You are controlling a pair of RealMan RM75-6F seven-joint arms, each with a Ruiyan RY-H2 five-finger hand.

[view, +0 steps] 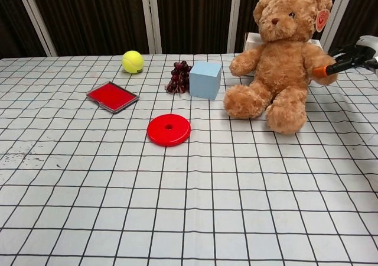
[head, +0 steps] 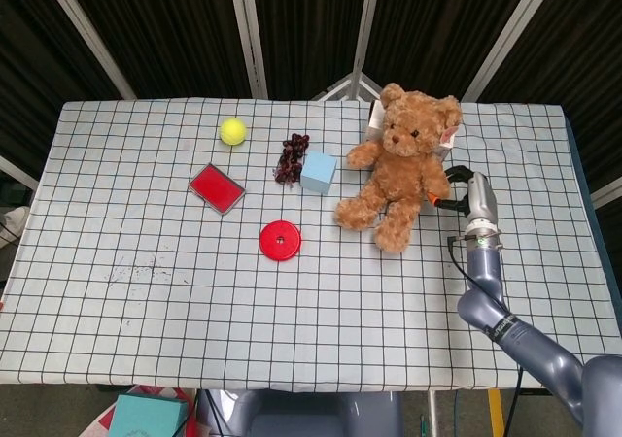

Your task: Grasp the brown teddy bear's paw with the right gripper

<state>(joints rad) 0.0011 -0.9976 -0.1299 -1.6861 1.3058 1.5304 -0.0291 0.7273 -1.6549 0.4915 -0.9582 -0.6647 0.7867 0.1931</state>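
On the checked counter (head: 146, 291), toward its far right part, the brown teddy bear (head: 398, 170) sits upright against a white box (view: 253, 40) behind it, legs stretched toward the near edge. The right hand (head: 459, 190) has reached in at the bear's paw (view: 326, 69) on the side away from the other objects; its dark fingers (view: 348, 54) curl around that paw and an orange tip presses into the fur, so the hand looks closed on the paw, touching it. The grey arm runs from the hand down to the counter's near right corner.

Just beside the bear, on its other side, stands a light blue cube (head: 318, 172), with a bunch of dark grapes (head: 290, 157) touching the cube's far side. Further from the bear lie a yellow tennis ball (head: 232, 131) and a red flat case (head: 216, 186). A red disc (head: 280, 240) lies nearer the front edge than the bear's feet.
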